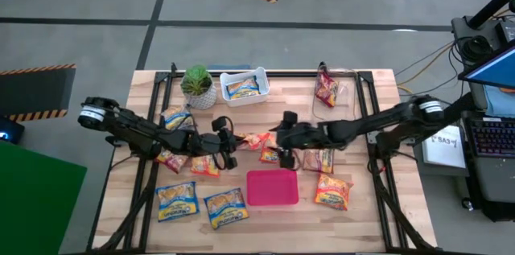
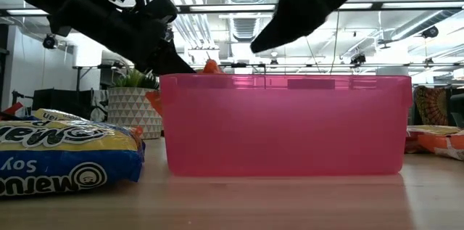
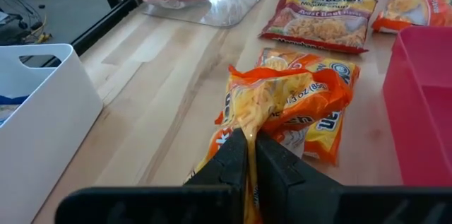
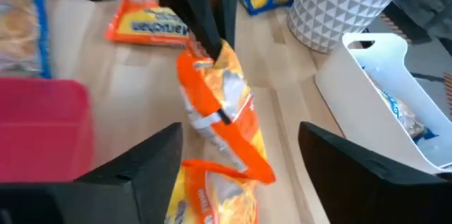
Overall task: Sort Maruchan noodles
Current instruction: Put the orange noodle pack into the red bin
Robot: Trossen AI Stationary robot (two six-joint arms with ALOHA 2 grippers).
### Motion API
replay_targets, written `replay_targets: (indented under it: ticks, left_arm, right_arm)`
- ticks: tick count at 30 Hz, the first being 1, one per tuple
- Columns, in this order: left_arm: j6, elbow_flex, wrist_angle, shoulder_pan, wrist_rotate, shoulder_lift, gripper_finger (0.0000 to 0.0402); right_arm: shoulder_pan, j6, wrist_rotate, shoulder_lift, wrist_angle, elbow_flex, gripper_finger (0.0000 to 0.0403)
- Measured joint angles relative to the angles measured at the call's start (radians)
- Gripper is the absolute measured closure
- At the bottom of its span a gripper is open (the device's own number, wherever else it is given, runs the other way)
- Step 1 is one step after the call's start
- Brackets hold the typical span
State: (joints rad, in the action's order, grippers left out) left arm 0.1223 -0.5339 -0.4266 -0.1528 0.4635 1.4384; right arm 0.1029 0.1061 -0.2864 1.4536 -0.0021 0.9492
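Observation:
My left gripper (image 1: 233, 141) is shut on an orange-yellow Maruchan packet (image 1: 253, 140) at the table's middle, just beyond the pink bin (image 1: 272, 199). The packet is crumpled and raised above a second orange packet (image 3: 321, 111) that lies flat on the wood. My right gripper (image 4: 240, 174) has come in from the table's right. It is wide open and faces the held packet (image 4: 219, 111), one finger on either side and apart from it. More packets lie around: blue ones (image 1: 177, 200) near the front left, orange and dark red ones (image 1: 332, 191) at the right. My left gripper pinches one end edge of the orange packet (image 3: 248, 126) between its two fingers. The fingers (image 4: 201, 26) come from the table's left, slanting a little downward. The packet hangs tilted, its free end low over the second orange packet; whether it touches that packet, I cannot tell.
A white bin (image 1: 244, 86) holding a blue packet and a potted plant (image 1: 198, 86) stand at the back. A clear bin (image 1: 334, 86) with a dark red packet is at the back right. The pink bin stands close in front of both grippers.

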Motion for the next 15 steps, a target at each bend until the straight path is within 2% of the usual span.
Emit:
replay_targets:
  ticks: [7, 15]
  left_arm:
    - [-0.001, 0.000, -0.038, 0.000, 0.000, 0.000, 0.0401]
    - [-0.004, 0.000, -0.056, -0.002, -0.001, 0.000, 0.0401]
  right_arm:
    - [-0.037, 0.045, 0.028, 0.167, -0.023, 0.101, 0.0109]
    - [-0.063, 0.087, 0.058, 0.289, -0.030, 0.194, 0.0133]
